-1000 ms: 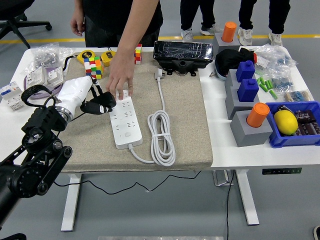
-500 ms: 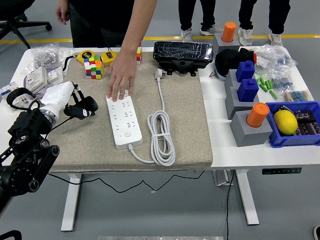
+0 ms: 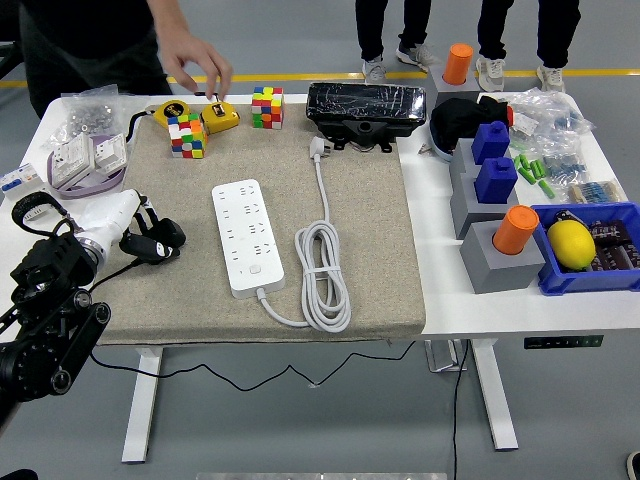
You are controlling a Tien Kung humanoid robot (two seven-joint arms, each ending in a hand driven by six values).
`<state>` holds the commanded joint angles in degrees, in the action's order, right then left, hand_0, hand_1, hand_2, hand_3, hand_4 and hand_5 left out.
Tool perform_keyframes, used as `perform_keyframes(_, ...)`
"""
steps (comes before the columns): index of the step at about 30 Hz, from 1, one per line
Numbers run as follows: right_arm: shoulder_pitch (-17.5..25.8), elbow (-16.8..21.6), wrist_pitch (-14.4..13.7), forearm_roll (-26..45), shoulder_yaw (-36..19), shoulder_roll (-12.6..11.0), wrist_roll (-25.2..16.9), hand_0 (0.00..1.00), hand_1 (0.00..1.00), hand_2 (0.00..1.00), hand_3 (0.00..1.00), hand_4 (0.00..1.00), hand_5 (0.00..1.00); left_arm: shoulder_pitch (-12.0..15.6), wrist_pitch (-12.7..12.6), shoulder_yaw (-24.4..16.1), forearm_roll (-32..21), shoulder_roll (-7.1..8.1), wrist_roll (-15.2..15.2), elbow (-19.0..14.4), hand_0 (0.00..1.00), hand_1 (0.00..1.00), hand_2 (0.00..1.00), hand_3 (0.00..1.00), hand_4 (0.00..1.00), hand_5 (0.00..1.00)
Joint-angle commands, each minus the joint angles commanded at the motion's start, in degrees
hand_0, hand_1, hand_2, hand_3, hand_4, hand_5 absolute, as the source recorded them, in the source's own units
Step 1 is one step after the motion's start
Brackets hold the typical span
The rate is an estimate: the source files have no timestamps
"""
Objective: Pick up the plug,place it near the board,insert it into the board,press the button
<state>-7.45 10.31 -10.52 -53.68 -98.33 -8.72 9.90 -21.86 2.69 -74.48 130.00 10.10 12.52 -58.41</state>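
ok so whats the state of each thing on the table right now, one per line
power strip: flat on the mat, all sockets empty
plug: in the left hand's fingers, not inserted
cord: coiled beside the strip
left hand: at the mat's left edge, black fingers curled, holding the plug
person's hand: above the table's far edge, off the strip
lemon: sitting in the blue bin
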Motion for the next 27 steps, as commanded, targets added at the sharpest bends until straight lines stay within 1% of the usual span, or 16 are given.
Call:
perform_keyframes(1,-0.02,0.0,0.0,0.01,0.0,-0.01,0.02,0.761,0.733,0.734,0.761,0.998,0.998,0.01,0.23,-0.11,0.0,0.02,0.03,-0.14,0.343,0.466,0.531,0.545,0.998,0.28)
perform_keyframes(2,-0.05,0.0,0.0,-0.02,-0.04,0.01,0.05,0.76,0.733,0.734,0.761,0.998,0.998,0.07,0.44,-0.31,0.0,0.07,0.08,-0.45,0.429,0.634,0.666,0.674,0.998,0.39)
perform_keyframes(6,-0.09,0.0,0.03,0.18,0.19,0.04,0.03,0.76,0.733,0.734,0.761,0.998,0.998,0.37,1.0,-1.33,0.0,0.14,0.21,-2.01,0.429,0.634,0.666,0.674,0.998,0.39)
perform_keyframes(7,-0.09,0.0,0.03,0.13,0.18,0.05,0.05,0.76,0.733,0.734,0.761,0.998,0.998,0.51,1.14,-1.78,0.0,0.18,0.31,-2.84,0.429,0.634,0.666,0.674,0.998,0.39)
perform_keyframes(8,-0.1,0.0,0.03,0.12,0.2,0.06,0.05,0.759,0.733,0.734,0.761,0.998,0.998,0.58,1.21,-1.99,0.0,0.19,0.36,-3.26,0.551,0.746,0.77,0.788,0.998,0.432)
perform_keyframes(13,0.03,0.0,0.02,0.06,0.18,0.2,0.05,0.759,0.733,0.734,0.761,0.998,0.998,1.69,0.92,-4.3,0.0,0.31,0.16,-8.69,0.551,0.746,0.77,0.788,0.998,0.432)
perform_keyframes(14,0.06,0.0,0.02,0.04,0.14,0.23,0.04,0.76,0.734,0.734,0.761,0.998,0.998,1.95,0.8,-4.8,0.0,0.28,-0.04,-9.89,0.648,0.828,0.833,0.829,0.998,0.53)
perform_keyframes(15,0.06,0.0,0.01,0.02,0.12,0.24,0.04,0.76,0.734,0.734,0.761,0.998,0.998,2.11,0.68,-5.05,0.0,0.24,-0.26,-10.38,0.648,0.828,0.833,0.829,0.998,0.53)
perform_keyframes(16,0.07,0.0,-0.01,-0.03,0.05,0.28,0.06,0.76,0.734,0.734,0.761,0.998,0.998,2.62,0.24,-5.86,0.0,0.12,-1.11,-12.05,0.648,0.828,0.833,0.829,0.998,0.53)
perform_keyframes(19,-0.04,0.0,-0.04,-0.48,-0.35,0.49,0.1,0.76,0.734,0.734,0.761,0.998,0.998,4.82,-2.21,-7.65,-5.39,-0.57,-5.12,-16.52,0.648,0.828,0.833,0.829,0.998,0.53)
perform_keyframes(20,-0.1,0.0,-0.03,-0.57,-0.43,0.53,0.1,0.76,0.733,0.734,0.762,0.998,0.998,5.37,-2.84,-7.87,-7.62,-0.82,-6.17,-17.45,0.778,0.911,0.9,0.869,0.998,0.783)
perform_keyframes(21,-0.19,0.0,-0.06,-0.89,-0.9,0.67,0.06,0.76,0.733,0.734,0.762,0.998,0.998,6.29,-3.87,-8.08,-10.23,-1.28,-7.91,-18.63,0.778,0.911,0.9,0.869,0.998,0.783)
perform_keyframes(24,-0.42,0.0,-0.28,-1.76,-2.3,1.16,-0.09,0.76,0.733,0.734,0.762,0.998,0.998,8.61,-5.58,-8.33,-17.68,-2.73,-12.95,-20.94,0.778,0.911,0.9,0.869,0.998,0.783)
perform_keyframes(25,-0.46,0.0,-0.24,-1.72,-2.09,1.29,-0.13,0.76,0.733,0.734,0.762,0.998,0.998,9.21,-6.06,-8.24,-19.54,-3.2,-14.16,-21.39,0.778,0.911,0.9,0.869,0.998,0.783)
perform_keyframes(26,-0.49,0.0,-0.19,-1.61,-1.78,1.42,-0.19,0.76,0.733,0.733,0.761,0.998,0.998,9.86,-6.51,-8.12,-22.15,-3.69,-16.1,-21.83,0.86,0.966,0.965,0.915,0.998,0.922)
perform_keyframes(27,-0.48,0.0,-0.18,-2.04,-2.23,1.72,-0.22,0.76,0.733,0.733,0.761,0.998,0.998,10.66,-6.54,-7.94,-24.75,-4.33,-17.84,-22.33,0.86,0.966,0.965,0.915,0.998,0.922)
